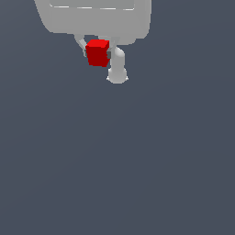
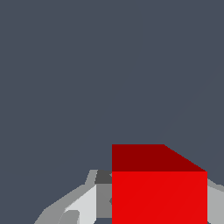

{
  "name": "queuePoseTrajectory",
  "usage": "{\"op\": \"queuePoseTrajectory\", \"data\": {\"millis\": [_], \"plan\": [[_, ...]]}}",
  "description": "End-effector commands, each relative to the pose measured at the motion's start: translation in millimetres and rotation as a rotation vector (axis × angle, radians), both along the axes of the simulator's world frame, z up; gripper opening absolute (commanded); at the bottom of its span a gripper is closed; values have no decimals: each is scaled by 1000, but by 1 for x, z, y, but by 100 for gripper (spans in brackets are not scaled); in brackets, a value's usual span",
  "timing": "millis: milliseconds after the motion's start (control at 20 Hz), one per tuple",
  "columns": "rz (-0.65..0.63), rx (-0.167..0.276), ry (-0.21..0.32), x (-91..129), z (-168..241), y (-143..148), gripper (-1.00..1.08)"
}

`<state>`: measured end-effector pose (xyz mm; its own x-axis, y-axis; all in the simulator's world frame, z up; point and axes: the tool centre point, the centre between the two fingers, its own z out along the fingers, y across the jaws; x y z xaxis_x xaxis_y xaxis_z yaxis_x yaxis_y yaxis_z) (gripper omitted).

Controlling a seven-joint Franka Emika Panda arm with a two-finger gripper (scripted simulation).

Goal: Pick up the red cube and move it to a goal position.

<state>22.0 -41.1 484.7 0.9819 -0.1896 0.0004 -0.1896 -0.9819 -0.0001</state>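
Note:
The red cube (image 1: 97, 52) sits between the two fingers of my white gripper (image 1: 97, 53), near the top of the exterior view, just under the arm's white body. One finger (image 1: 83, 46) shows on the cube's left and one (image 1: 110, 54) on its right; both press against the cube's sides. In the wrist view the red cube (image 2: 159, 192) fills the space between the pale fingers (image 2: 83, 205), with its darker face turned away. The gripper is shut on the cube. No goal marker shows in either view.
The arm's white body (image 1: 94, 16) fills the top of the exterior view. A white rounded arm part (image 1: 117, 73) shows just right of and below the cube. A plain dark grey-blue surface (image 1: 119, 160) lies all around.

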Motion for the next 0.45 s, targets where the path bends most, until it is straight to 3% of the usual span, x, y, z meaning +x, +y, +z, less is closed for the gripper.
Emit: {"op": "queuePoseTrajectory", "data": {"millis": [0, 400], "plan": [[0, 0, 0, 0, 8, -1, -100], [0, 0, 0, 1, 15, -3, -100]]}}
